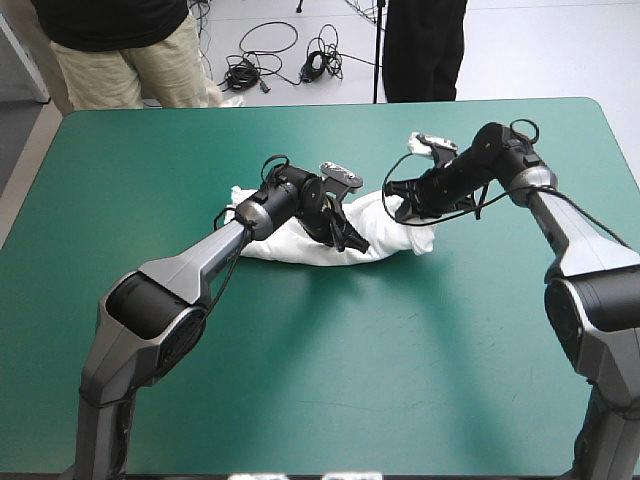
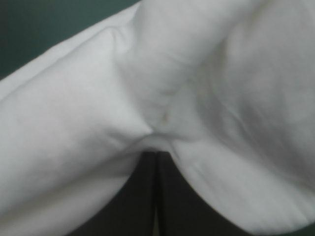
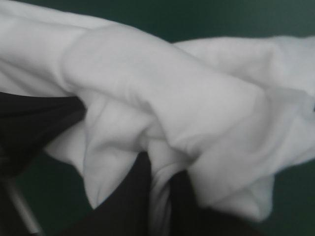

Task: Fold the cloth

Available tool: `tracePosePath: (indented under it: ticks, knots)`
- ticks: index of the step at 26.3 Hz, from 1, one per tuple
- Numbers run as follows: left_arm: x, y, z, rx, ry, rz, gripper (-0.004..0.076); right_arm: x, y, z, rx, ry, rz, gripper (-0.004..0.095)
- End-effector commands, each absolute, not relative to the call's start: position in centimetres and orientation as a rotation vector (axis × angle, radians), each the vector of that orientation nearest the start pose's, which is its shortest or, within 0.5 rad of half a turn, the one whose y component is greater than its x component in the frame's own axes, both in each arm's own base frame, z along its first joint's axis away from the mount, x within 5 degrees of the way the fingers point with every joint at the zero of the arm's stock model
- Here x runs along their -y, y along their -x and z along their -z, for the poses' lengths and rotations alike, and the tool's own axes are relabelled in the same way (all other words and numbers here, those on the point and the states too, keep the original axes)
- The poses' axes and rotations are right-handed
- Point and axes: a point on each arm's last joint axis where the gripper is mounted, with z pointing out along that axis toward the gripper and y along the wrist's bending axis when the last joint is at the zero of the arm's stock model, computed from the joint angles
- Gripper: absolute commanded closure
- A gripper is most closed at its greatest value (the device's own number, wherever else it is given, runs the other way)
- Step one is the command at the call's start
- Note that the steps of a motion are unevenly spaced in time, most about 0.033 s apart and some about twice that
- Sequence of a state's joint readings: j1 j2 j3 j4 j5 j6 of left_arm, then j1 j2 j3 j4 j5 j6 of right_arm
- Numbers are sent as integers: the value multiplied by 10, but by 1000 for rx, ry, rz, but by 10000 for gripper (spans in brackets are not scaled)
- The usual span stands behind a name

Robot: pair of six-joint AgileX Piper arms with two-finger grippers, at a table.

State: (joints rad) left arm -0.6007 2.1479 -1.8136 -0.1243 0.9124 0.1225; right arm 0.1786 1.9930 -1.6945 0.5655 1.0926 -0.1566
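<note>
Left gripper (image 2: 156, 158) has its fingers pressed together with a pucker of the T-shirt (image 1: 290, 245) drawn up at their tips, so we read it as pinching cloth. Right gripper (image 3: 160, 169) is likewise nearly closed, with a strip of white running between its fingers. The T-shirt lies as a long folded strip near the middle of the cover (image 1: 300, 380), and both grippers sit low in it, close to each other. We judge the step to be folding the strip up smaller. To do it well we should bring the right end over to the left while the rest stays flat on the cover. We should also check that the right gripper holds all the layers at that end.
</note>
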Motion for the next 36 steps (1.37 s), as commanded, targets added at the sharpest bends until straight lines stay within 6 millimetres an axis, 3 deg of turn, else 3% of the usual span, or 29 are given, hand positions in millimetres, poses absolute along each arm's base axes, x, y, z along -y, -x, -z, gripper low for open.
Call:
tracePosePath:
  ticks: [1,6,11,13,14,17,21,27,36]
  knots:
    - [275,-378,-238,-2570,-897,322,733,-126,-396,-339,-2548,228,-893,921]
    - [275,-378,-238,-2571,-896,325,733,-149,-380,-380,-2444,359,-927,921]
    - [270,-375,-242,-2603,-899,310,733,-159,-377,-382,-2451,379,-890,921]
    - [254,-376,-262,-2607,-855,286,733,-157,-376,-380,-2469,393,-855,921]
    - [238,-376,-286,-2576,-811,235,733,-157,-376,-379,-2479,400,-850,921]
    - [206,-373,-323,-2521,-746,158,733,-157,-375,-379,-2485,404,-846,921]
    - [160,-361,-365,-2507,-620,142,733,-157,-375,-379,-2484,405,-846,921]
    - [101,-314,-408,-2449,-503,98,733,-167,-373,-380,-2462,427,-853,921]
    - [59,-207,-413,-2414,-460,79,733,-215,-366,-387,-2282,473,-872,921]
